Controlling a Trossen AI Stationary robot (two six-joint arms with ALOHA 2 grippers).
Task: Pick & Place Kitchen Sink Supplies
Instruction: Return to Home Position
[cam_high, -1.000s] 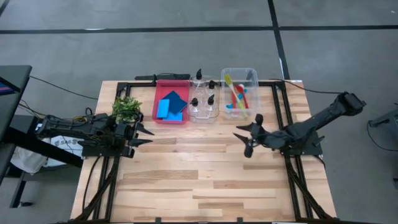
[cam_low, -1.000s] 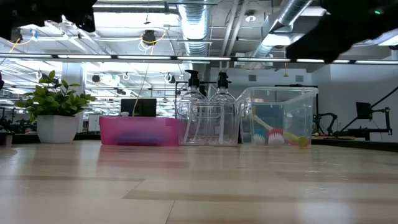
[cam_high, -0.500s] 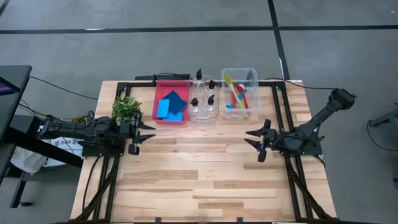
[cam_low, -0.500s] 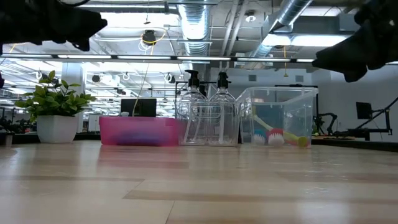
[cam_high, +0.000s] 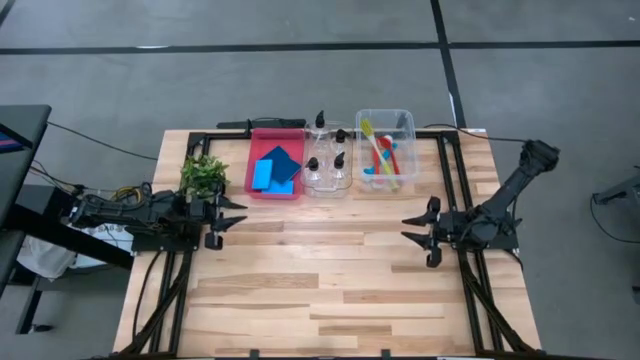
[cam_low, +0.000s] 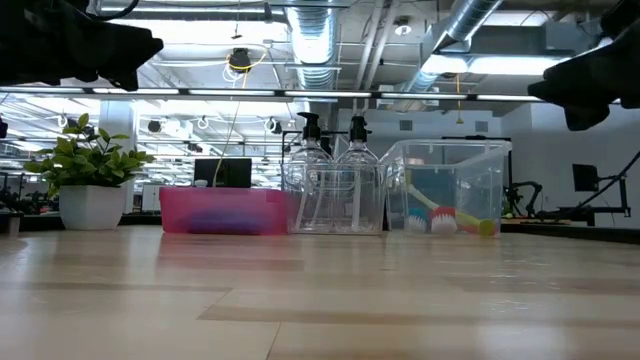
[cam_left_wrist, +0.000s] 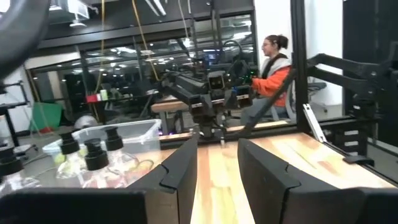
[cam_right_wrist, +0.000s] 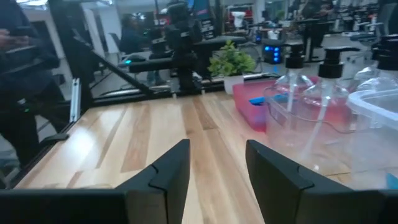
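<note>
While the left claw (cam_high: 240, 214) and right claw (cam_high: 408, 230) hang empty near the desk's (cam_high: 300, 290) side edges, the supplies sit in bins along its far edge.
High view: both claws partly open; sponges (cam_high: 275, 166) in the red bin (cam_high: 272, 195), pump bottles (cam_high: 328, 160) in the middle clear bin (cam_high: 328, 190), brushes (cam_high: 382, 152) in the right clear bin (cam_high: 412, 130). Low view: bottles and brush heads show through clear walls. Wrist views: each claw is partly open, gripping nothing.

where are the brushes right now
In the high view, the brushes lie in the right clear bin at the far edge of the table, just right of the bin of bottles.
</note>
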